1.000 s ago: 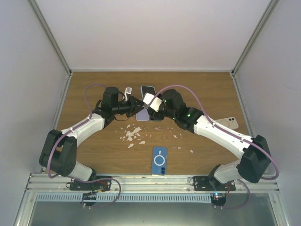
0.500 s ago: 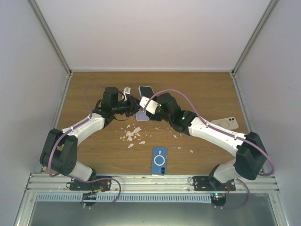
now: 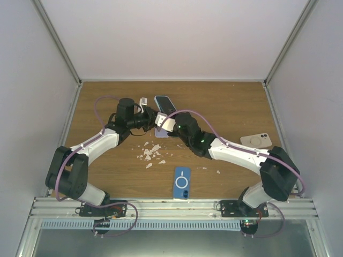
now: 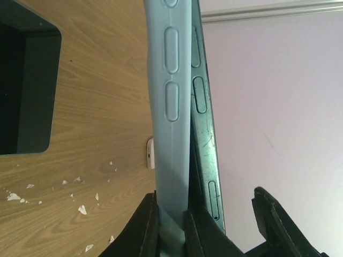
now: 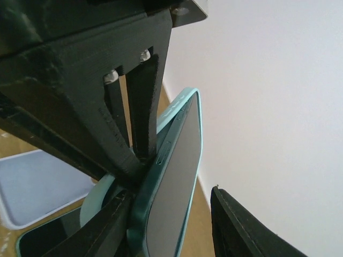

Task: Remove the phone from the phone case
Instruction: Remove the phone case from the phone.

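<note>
Teal phone case [image 4: 170,134] — its edge pinched inside the left gripper [image 3: 154,119].

Overhead plus wrist close-ups sharing phone [image 3: 164,102]

Dark teal phone [image 4: 203,139], on edge, one long side out of pale blue case [image 4: 170,134].

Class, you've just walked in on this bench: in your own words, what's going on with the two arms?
Both arms meet over the far middle of the table and work on one phone held on edge. The left gripper is pinched on the side wall of the light-blue phone case, one finger apparently wedged between it and the phone. The right gripper straddles the phone with jaws apart, one finger clear of the screen. The phone is not out yet.
</note>
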`<state>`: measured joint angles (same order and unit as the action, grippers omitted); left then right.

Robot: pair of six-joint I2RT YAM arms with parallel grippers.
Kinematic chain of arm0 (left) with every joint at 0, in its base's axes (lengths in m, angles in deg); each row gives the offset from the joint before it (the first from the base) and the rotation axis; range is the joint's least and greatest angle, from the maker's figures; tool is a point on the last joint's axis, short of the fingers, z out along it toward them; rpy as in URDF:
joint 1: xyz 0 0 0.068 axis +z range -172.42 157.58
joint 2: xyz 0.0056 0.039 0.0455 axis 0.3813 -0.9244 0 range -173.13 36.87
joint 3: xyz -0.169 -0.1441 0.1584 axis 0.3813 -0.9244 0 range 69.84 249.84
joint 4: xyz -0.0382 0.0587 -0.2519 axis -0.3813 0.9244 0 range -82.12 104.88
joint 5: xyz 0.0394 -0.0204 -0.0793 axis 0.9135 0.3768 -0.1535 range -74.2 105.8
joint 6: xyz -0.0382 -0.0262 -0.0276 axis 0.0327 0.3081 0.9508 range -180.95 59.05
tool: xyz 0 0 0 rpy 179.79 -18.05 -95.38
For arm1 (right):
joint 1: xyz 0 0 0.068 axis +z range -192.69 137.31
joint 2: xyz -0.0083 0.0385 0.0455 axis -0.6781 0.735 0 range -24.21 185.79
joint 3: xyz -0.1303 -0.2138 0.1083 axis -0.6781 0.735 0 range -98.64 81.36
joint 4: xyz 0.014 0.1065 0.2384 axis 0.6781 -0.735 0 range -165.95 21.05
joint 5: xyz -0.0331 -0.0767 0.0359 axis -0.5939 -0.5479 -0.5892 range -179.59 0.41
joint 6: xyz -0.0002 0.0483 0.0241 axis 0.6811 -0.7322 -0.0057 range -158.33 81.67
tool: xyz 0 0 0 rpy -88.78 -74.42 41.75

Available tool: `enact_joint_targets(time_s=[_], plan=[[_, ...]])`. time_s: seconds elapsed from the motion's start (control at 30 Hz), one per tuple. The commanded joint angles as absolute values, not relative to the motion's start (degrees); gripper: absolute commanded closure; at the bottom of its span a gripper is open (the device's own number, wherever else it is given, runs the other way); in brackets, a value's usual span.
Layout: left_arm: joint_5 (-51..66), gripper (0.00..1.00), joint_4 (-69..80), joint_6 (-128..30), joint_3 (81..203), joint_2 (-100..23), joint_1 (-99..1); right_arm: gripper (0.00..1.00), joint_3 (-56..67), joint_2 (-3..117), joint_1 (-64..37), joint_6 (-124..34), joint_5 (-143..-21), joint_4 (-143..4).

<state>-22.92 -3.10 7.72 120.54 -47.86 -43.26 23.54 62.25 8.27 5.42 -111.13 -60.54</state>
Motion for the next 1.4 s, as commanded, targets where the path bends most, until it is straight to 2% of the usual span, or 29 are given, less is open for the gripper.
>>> enact_joint_targets(time_s=[0.0, 0.17, 0.4, 0.57, 1.37], plan=[[-29.69, 1.0, -11.43, 7.76, 122.27, -46.62, -44.65, 0.61, 24.98, 64.79, 7.32, 10.75, -119.19, -52.53], [-30.83, 1.0, -11.41, 7.45, 122.31, -46.34, -44.76, 0.63, 25.03, 66.56, 7.27, 13.18, -120.0, -49.09], [-31.08, 1.0, -9.59, 6.12, 121.98, -45.83, -44.49, 0.87, 22.07, 65.96, 7.1, 13.18, -120.8, -51.18], [-29.43, 1.0, -7.16, 4.98, 121.61, -46.4, -43.21, 0.99, 18.93, 63.02, 6.84, 11.72, -119.83, -55.58], [-14.48, 1.0, 11.0, -8.98, 124.91, -47.85, -41.25, 1.0, 10.57, 58.09, 2.32, -0.73, -110.8, -69.3]])
